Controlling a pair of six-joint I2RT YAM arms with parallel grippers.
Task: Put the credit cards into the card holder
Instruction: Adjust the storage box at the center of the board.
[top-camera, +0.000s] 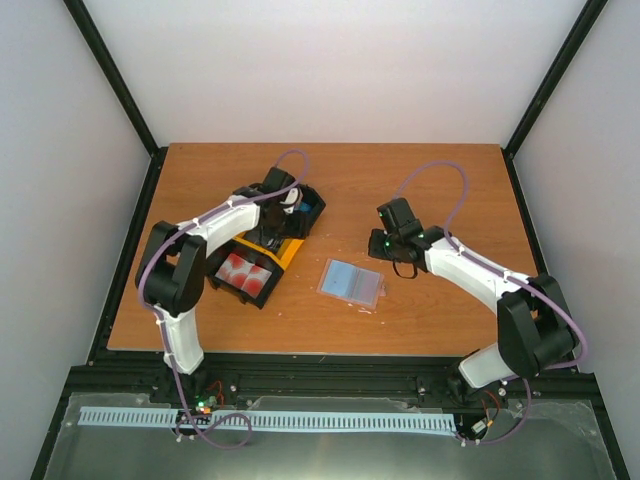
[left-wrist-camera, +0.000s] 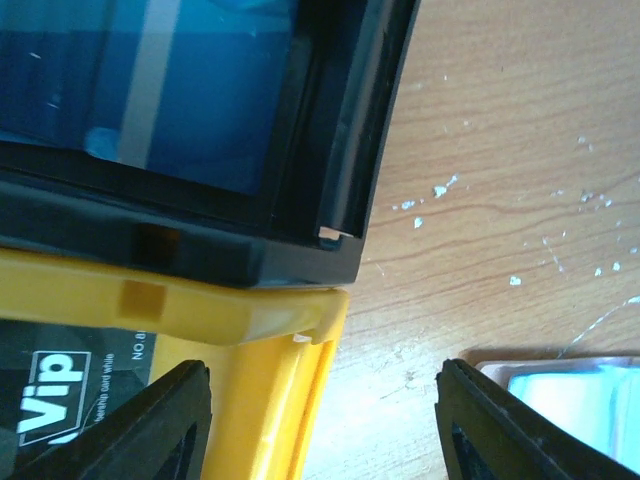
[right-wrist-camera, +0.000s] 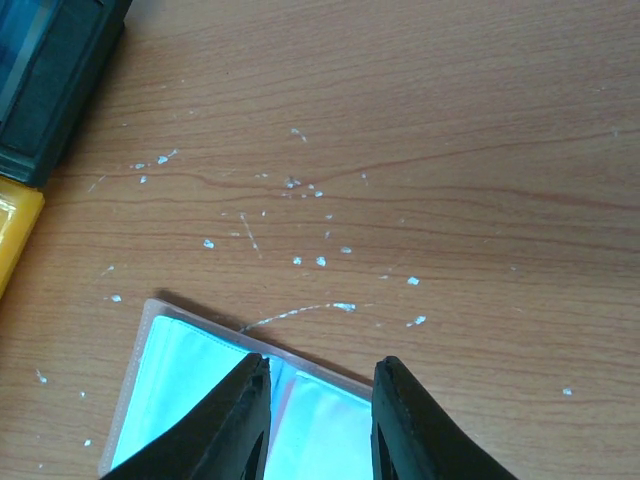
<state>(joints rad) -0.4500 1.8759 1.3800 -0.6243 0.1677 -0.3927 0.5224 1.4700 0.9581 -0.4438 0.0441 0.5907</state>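
The tan-pink card holder (top-camera: 351, 282) lies open on the table, its clear sleeves showing light blue. My right gripper (top-camera: 393, 260) hovers at its far right edge; in the right wrist view the gripper (right-wrist-camera: 320, 395) is open and empty, fingers straddling the card holder's (right-wrist-camera: 190, 400) rim. My left gripper (top-camera: 287, 215) is over the bin tray, open and empty (left-wrist-camera: 325, 420) at the yellow bin's (left-wrist-camera: 250, 400) edge. A blue card (left-wrist-camera: 150, 80) lies in the far black bin, a black card (left-wrist-camera: 60, 395) in the yellow bin, and red cards (top-camera: 245, 272) in the near black bin.
The three-bin tray (top-camera: 290, 258) sits slanted left of centre. A corner of the card holder (left-wrist-camera: 570, 385) shows by my left gripper's right finger. The far black bin (right-wrist-camera: 50, 80) and yellow bin (right-wrist-camera: 12, 230) edge the right wrist view. White flecks mark the wood.
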